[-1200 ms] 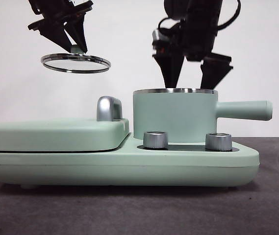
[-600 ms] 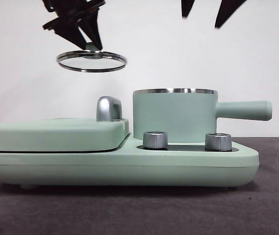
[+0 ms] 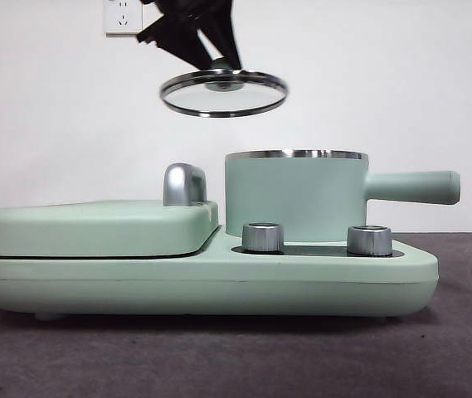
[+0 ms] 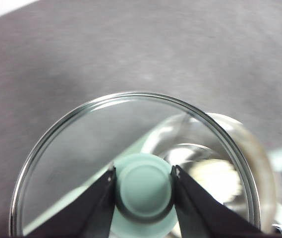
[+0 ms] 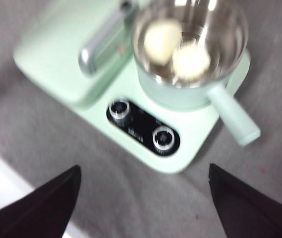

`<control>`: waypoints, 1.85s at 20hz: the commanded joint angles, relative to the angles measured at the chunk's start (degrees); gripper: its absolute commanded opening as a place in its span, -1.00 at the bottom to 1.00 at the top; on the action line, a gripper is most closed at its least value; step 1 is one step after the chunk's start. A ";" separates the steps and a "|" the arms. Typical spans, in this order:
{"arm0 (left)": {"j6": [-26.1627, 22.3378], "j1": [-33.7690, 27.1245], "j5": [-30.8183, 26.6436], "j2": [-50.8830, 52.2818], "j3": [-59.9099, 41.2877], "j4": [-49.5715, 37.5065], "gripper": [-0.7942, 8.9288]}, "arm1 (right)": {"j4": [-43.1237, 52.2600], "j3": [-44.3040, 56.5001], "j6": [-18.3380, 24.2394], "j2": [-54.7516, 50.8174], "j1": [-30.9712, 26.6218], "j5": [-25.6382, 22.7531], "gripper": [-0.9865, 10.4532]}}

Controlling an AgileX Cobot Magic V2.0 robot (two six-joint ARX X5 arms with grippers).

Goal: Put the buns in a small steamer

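Change since half a second ago: the lid, then hanging above the griddle, now hangs nearer the steamer, over the gap between the griddle's chrome handle and the steamer's near rim. The two black jaw tips seen then at the top of the front view are gone from it.

Steamer: upright on the cooker base, open-topped, steel rim level. Its long handle lies horizontal, pointing away from the griddle toward the far end of the base. Two knobs sit on the black panel in front of it.

Buns: two, both inside the steamer, side by side and touching or nearly so. The picture is too blurred to tell which is which, or which way the loaf-shaped one's long axis runs.

Lid: glass disc with steel ring, held roughly level with a slight tilt, green knob uppermost. Clear of the steamer, well above its rim.

Left gripper: jaws closed on the lid's knob, one on each side, both touching it; it enters the front view from the top edge.

Right gripper: high above the table, looking down on the cooker. Jaws wide open, holding nothing, touching nothing.

Table: dark grey; the cooker stands on it.
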State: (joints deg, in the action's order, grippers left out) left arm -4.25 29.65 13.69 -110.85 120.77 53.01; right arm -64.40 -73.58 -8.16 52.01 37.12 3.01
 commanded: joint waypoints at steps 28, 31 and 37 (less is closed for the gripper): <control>-2.73 10.32 -0.22 -7.74 2.38 -2.56 -0.60 | 11.80 23.45 -3.48 -30.45 1.01 -0.09 -0.11; -3.10 10.32 -0.81 -8.17 2.38 -2.91 -0.60 | 11.80 23.45 -3.48 -30.45 1.01 -0.11 -0.11; -3.67 10.34 -1.31 -9.53 2.38 -2.97 -0.60 | 11.80 23.45 -3.52 -30.45 1.01 -0.13 -0.11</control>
State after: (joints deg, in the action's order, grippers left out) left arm -6.92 39.62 12.16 -119.15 120.81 51.18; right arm -53.30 -49.93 -10.96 21.45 37.58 2.98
